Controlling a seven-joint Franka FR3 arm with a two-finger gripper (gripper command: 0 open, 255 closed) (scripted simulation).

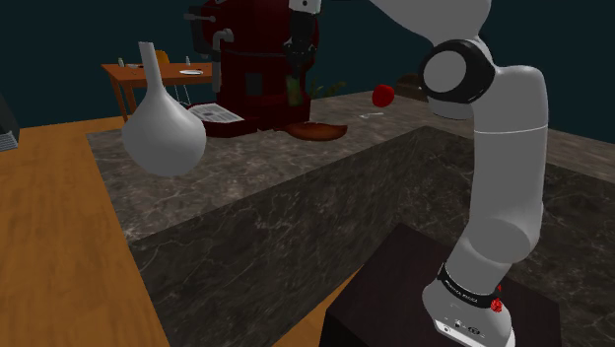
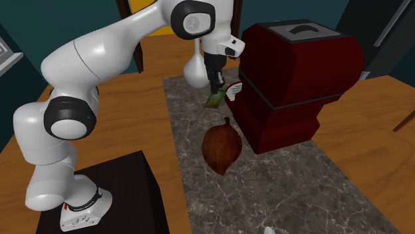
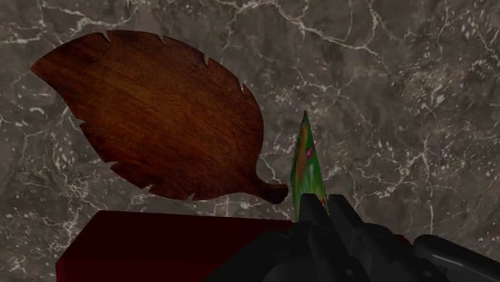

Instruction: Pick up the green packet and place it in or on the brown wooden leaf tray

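My black gripper (image 2: 214, 85) hangs above the marble counter (image 2: 279, 193), shut on a green packet (image 2: 214, 100) that points downward from its fingers. In the wrist view the packet (image 3: 306, 164) shows edge-on, a thin green sliver with red marks, clasped in the gripper (image 3: 319, 207). The brown wooden leaf tray (image 3: 152, 112) lies flat on the counter just beside the packet's tip, with nothing on it. In the second exterior view the tray (image 2: 221, 146) sits in front of the dark red machine, a little nearer the stand than the gripper. From the shoulder view the packet (image 1: 293, 91) hangs above the tray (image 1: 315, 129).
A tall dark red machine (image 2: 292, 80) stands close beside the gripper and tray. A white round-bellied vase (image 1: 163, 128) is on the counter's far corner, with the machine's light slatted drip tray near it. A small red object (image 1: 382, 95) lies farther along. The dark stand (image 2: 123, 193) is below.
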